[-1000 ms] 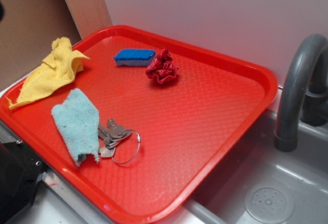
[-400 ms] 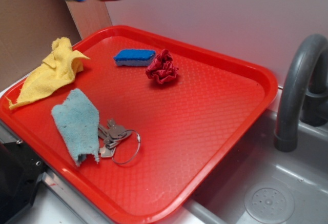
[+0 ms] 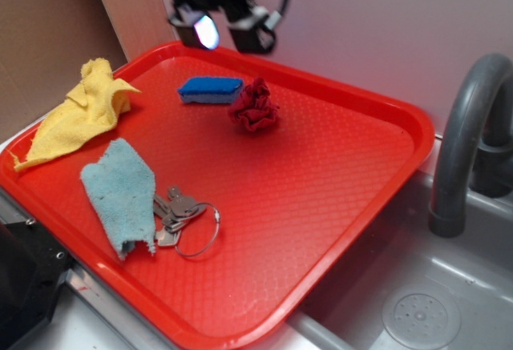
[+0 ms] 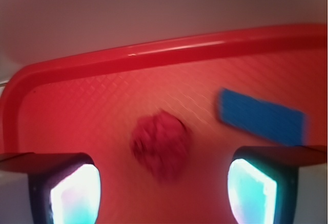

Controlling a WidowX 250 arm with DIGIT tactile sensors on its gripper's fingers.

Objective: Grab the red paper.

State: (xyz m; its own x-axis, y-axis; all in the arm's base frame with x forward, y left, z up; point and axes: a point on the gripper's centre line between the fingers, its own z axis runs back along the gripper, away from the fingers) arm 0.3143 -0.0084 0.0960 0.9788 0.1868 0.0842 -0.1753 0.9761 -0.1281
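While our gripper (image 3: pixel 227 36) hangs wide open and empty near the tray's (image 3: pixel 417 138) far edge, seemingly mid-approach, we must next descend over the red paper (image 3: pixel 254 106).

Looks like a toy kitchen setup to me. There's a grey plastic sink (image 3: pixel 417 286) with a curved faucet (image 3: pixel 469 138) and a moulded drain (image 3: pixel 421 315) in it. Just left of the sink a red tray (image 3: pixel 321 206) holds cleaning stuff: sponge (image 3: pixel 210 89) and two rags (image 3: pixel 120 191).
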